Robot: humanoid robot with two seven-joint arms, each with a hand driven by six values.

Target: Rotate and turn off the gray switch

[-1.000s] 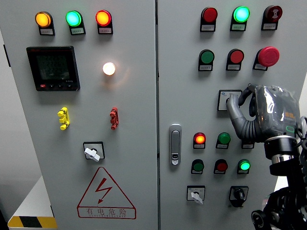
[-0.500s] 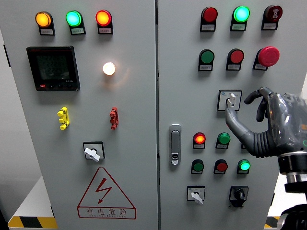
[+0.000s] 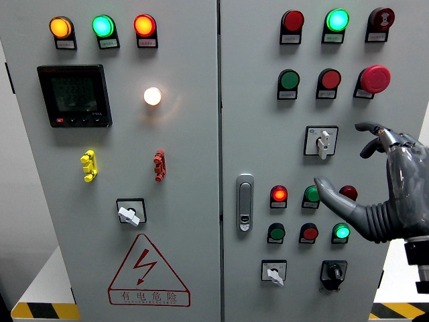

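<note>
One robot hand showed, the right hand (image 3: 389, 191), coming in from the lower right w/ fingers (image 3: 370, 127) spread and relaxed, grasping nothing. It hung just right of the gray switch (image 3: 322, 141) on the right cabinet door (image 3: 255, 114), apart from it, no contact. Thumb tip sat over the green button (image 3: 312, 194) below the switch. Switch knob was white, pointing straight down on its square plate, mid-height on that door, below a row w/ a red mushroom button (image 3: 375, 78). Door handle (image 3: 245, 202) stood to the left of the thumb. Left door carried a lit white lamp (image 3: 152, 96), a meter display (image 3: 74, 95) and a red-edged warning triangle (image 3: 148, 271).
</note>
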